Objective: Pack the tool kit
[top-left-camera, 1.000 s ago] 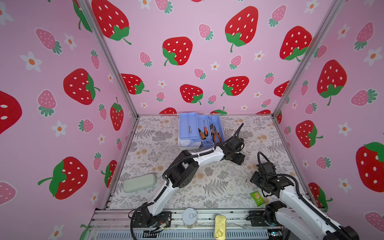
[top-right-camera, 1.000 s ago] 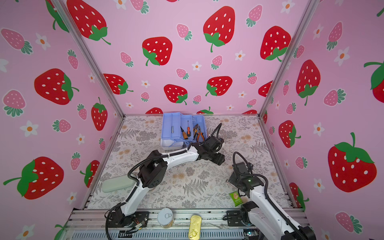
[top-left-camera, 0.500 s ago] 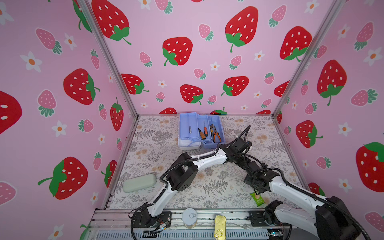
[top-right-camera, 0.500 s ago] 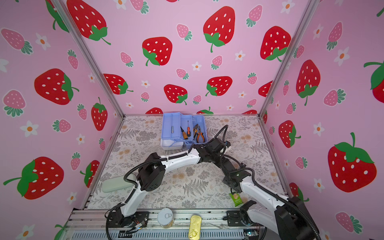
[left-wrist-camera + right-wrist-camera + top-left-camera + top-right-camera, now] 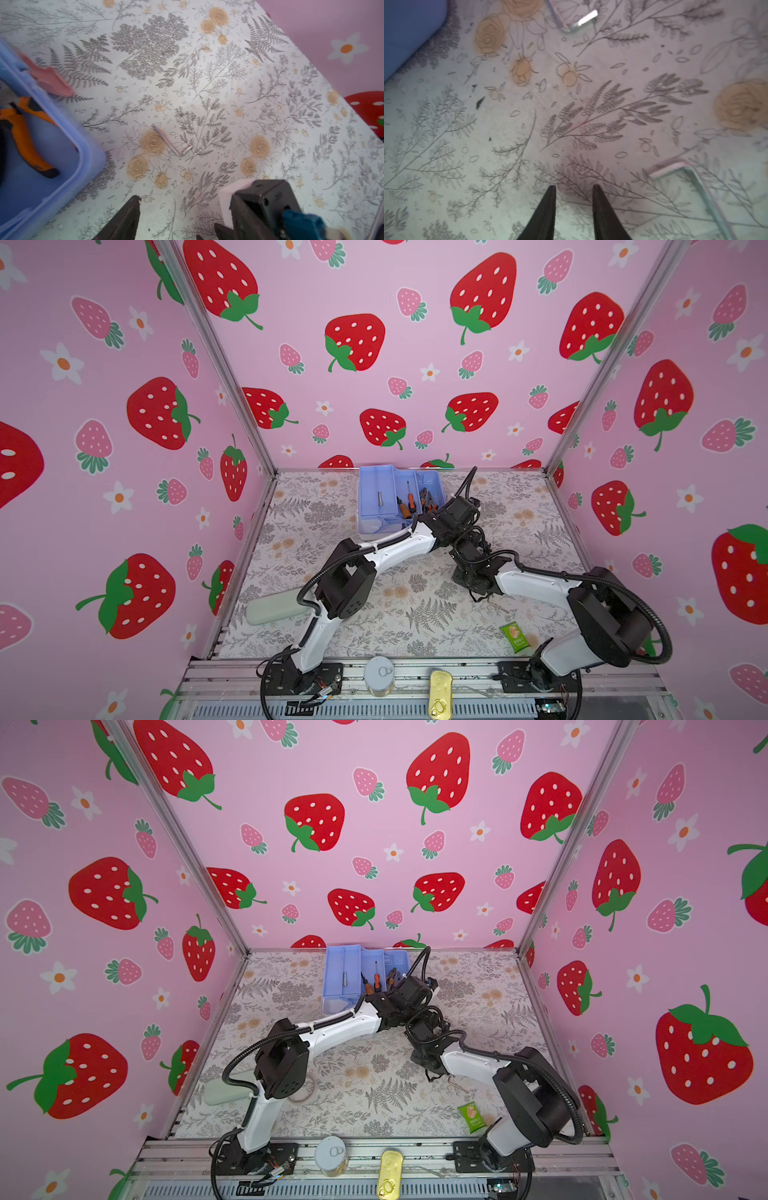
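2 keys are not yet packed: the farther hex key [image 5: 584,19] lies on the desk [image 5: 332,506] just beside a blue corner of the tool kit [image 5: 376,479], and the nearer hex key [image 5: 667,170] lies beside my right tool [image 5: 574,186], whose jaws stand narrowly parted on nothing, I judge to suit so thin a key. My left tool [image 5: 179,194] hangs wide open, empty. The kit sits open at the desk's back, holding orange-handled screwdrivers [image 5: 409,506], pliers [image 5: 429,502] and, in a separate tray, a metal bit [image 5: 379,498].
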